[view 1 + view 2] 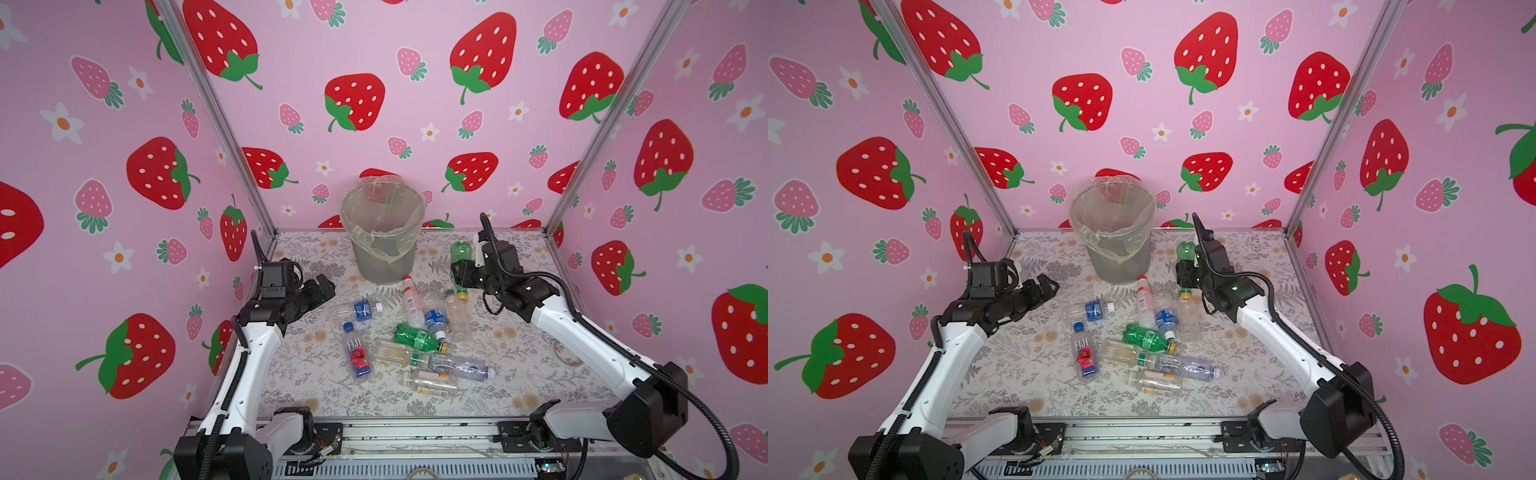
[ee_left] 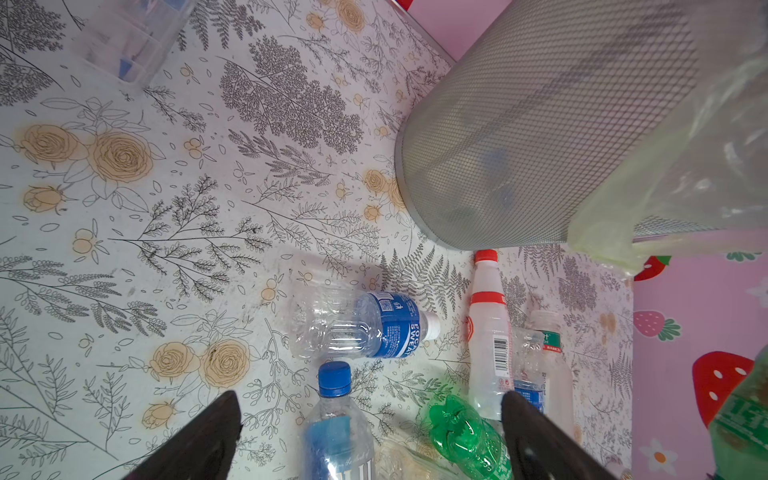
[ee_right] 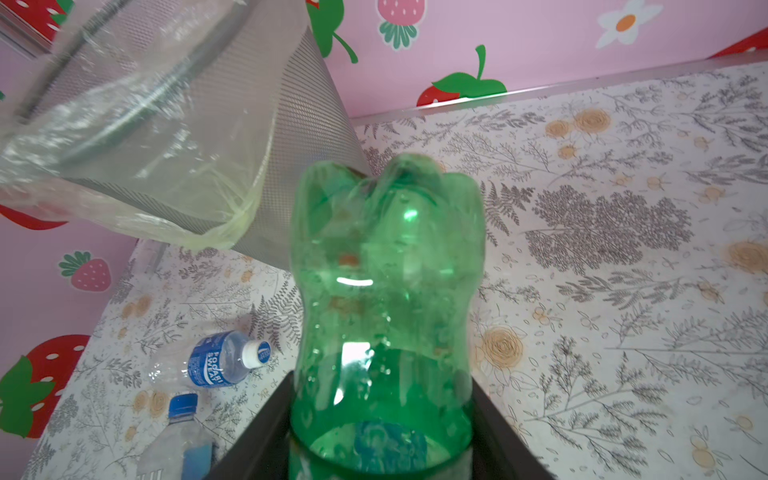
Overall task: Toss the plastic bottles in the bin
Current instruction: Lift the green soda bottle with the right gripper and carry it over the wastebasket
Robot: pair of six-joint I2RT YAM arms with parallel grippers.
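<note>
While base-outward, bottle (image 3: 386, 270) inside right gripper (image 3: 380, 376)

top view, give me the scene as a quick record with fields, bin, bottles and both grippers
bin: upright at the back of the table, lined with a clear bag
right gripper: shut on green bottle, base up, yellow cap down
held bottle position: to the right of the bin, not over its rim
left gripper: open, empty
loose bottles: cluster lying on the table between the arms, including Fiji bottle and second green bottle
task state: held bottle not yet dropped in
</note>
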